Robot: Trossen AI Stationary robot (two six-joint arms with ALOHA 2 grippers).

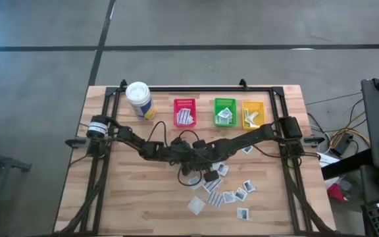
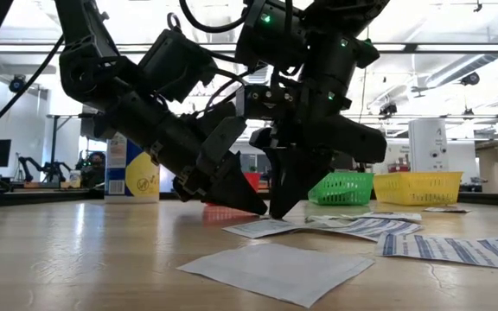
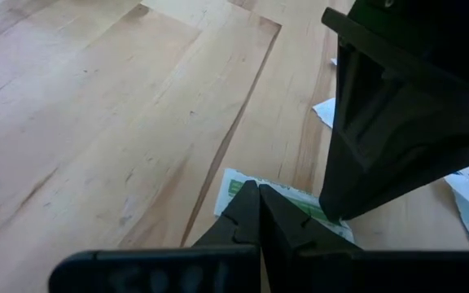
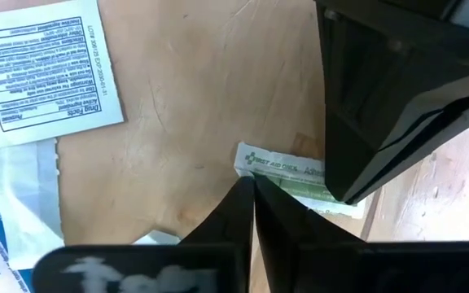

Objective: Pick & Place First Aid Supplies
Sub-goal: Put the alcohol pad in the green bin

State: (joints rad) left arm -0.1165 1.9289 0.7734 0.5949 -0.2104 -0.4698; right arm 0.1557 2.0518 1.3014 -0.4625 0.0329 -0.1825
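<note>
Pinching green-print packet [image 4: 295, 179], right gripper [image 4: 249, 185] jaws shut, left gripper [image 3: 257, 192] shut

The wooden worktop [image 1: 124, 197] carries scattered white packets [image 1: 232, 194], a white canister [image 1: 139, 99], and red [image 1: 185, 112], green [image 1: 224, 111] and yellow bins [image 1: 253, 113].

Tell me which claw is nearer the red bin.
Left. The left claw, shut, sits just in front of the red bin; the right claw, also shut, touches down beside it, slightly farther from the bin.
</note>
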